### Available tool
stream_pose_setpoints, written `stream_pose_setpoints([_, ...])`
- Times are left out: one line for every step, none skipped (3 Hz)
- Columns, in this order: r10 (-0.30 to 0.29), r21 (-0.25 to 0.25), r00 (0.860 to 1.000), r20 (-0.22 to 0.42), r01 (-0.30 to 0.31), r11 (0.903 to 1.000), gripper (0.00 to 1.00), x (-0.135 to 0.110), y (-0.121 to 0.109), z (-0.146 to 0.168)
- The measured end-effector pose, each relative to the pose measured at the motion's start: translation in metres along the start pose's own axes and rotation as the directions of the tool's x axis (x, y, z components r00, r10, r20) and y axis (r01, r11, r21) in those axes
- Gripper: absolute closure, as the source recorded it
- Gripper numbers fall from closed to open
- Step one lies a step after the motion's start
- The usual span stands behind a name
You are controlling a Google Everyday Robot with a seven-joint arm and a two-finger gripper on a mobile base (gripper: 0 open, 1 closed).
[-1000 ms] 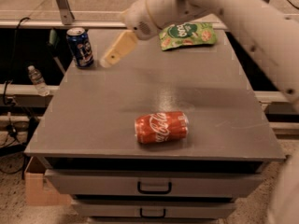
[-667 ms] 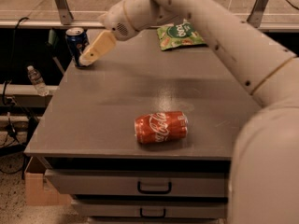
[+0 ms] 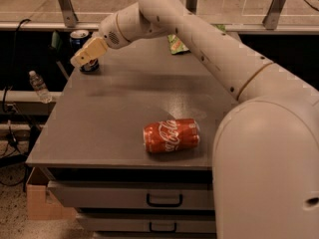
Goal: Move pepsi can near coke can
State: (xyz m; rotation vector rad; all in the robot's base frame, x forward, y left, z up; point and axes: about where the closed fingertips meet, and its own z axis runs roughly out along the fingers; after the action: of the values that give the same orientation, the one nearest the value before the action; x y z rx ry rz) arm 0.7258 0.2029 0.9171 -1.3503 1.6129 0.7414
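Since it advanced, gripper (image 3: 79,59) covers pepsi can (image 3: 79,36) — far corner

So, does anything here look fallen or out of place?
Yes: the coke can lies on its side near the front edge of the table. The pepsi can stands upright at the back left, end effector right at it.
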Motion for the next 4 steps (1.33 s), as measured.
stream_pose_setpoints([0.055,0.024,0.998,0.008,-0.055,0.9982,0.0,0.009,-0.014,0.02])
stream_pose_setpoints([0.118,0.007,0.993,-0.002,-0.118,0.993,0.16,0.015,-0.018,0.037])
stream_pose_setpoints([0.158,-0.007,0.987,0.003,-0.158,0.9874,0.4,0.014,-0.019,0.043])
stream_pose_setpoints([0.176,0.002,0.984,0.043,-0.176,0.9844,0.62,0.007,-0.022,0.026])
